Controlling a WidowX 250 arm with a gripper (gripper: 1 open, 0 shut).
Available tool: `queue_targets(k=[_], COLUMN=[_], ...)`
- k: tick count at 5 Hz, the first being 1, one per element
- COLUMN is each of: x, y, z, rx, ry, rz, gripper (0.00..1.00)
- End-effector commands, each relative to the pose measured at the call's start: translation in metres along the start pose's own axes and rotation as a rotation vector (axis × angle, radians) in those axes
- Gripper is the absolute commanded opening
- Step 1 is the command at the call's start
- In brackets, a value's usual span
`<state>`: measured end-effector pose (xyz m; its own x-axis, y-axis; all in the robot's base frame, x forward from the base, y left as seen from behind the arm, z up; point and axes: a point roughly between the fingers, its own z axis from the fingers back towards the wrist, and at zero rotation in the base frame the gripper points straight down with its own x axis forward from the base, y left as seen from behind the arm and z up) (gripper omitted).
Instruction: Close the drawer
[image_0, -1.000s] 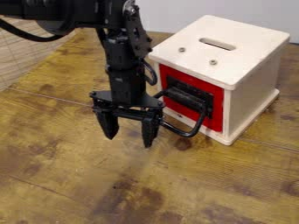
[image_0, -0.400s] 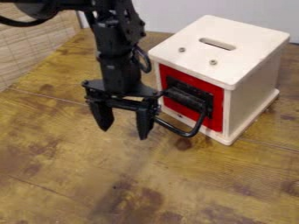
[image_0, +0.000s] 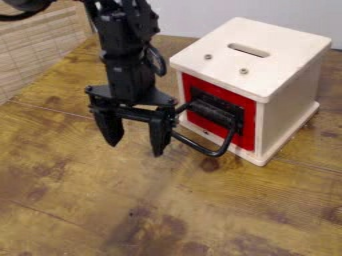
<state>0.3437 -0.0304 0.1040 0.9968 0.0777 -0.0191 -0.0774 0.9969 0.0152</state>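
The red drawer (image_0: 205, 95) sits in the front of the cream cabinet (image_0: 274, 62), its front nearly flush with the cabinet face. Its black loop handle (image_0: 214, 131) hangs out and down toward the table. My black gripper (image_0: 134, 139) hangs straight down just left of the handle, fingers spread open and empty, tips a little above the wooden table. It does not touch the handle or the drawer.
The cabinet has a slot (image_0: 249, 48) and two screws on its top. A light slatted mat (image_0: 34, 50) runs along the back left. The worn wooden table (image_0: 174, 215) stretches in front and to the left of the cabinet.
My gripper has moved left and slightly up, away from the handle, staying open. The drawer and handle have not visibly moved.
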Motion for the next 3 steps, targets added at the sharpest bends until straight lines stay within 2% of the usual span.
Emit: queue_targets(k=[1, 3], x=[-0.008, -0.025], y=[-0.004, -0.012], z=[0.045, 0.055], rx=[-0.01, -0.013], ry=[-0.123, -0.138], rz=[-0.024, -0.038], gripper=[1.0, 1.0])
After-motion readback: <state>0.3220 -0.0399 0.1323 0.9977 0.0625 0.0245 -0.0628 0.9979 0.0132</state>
